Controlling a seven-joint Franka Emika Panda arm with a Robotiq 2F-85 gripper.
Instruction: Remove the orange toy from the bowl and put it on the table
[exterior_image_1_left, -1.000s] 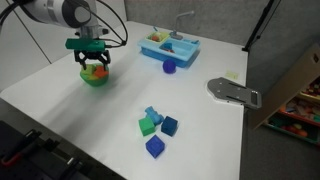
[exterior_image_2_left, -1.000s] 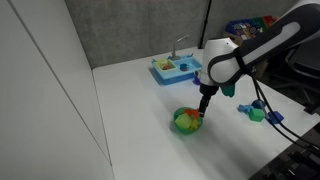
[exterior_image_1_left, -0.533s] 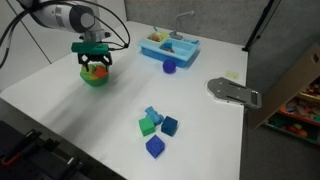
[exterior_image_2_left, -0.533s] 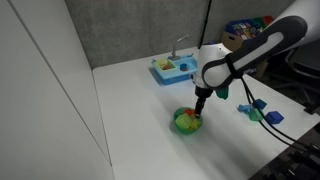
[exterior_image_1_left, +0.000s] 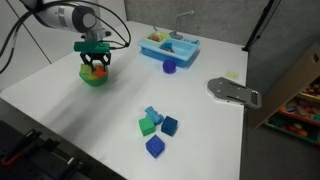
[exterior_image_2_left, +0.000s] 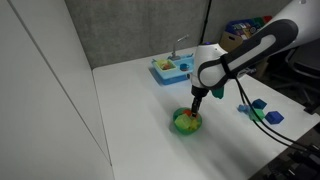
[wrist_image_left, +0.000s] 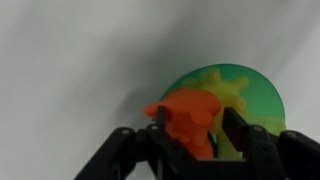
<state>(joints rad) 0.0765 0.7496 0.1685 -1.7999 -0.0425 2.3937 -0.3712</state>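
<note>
The orange toy (wrist_image_left: 186, 115) sits between my gripper's (wrist_image_left: 193, 128) two black fingers, which are still closing on it, just above the green bowl (wrist_image_left: 262, 95). A yellow-green piece (wrist_image_left: 226, 88) lies in the bowl. In both exterior views the gripper (exterior_image_1_left: 95, 62) (exterior_image_2_left: 195, 108) hangs right over the bowl (exterior_image_1_left: 95, 78) (exterior_image_2_left: 186, 124) on the white table (exterior_image_1_left: 120, 95) (exterior_image_2_left: 140, 110), with the toy (exterior_image_1_left: 96, 69) at its tips.
A light-blue toy sink (exterior_image_1_left: 168, 46) (exterior_image_2_left: 174, 69) stands at the back with a blue piece (exterior_image_1_left: 169, 67) in front of it. Several blue and green blocks (exterior_image_1_left: 157, 126) (exterior_image_2_left: 258, 110) lie grouped. A grey metal device (exterior_image_1_left: 232, 91) lies near the table edge.
The gripper has moved down slightly over the bowl with the orange toy between its fingers; its place over the bowl is nearly the same.
</note>
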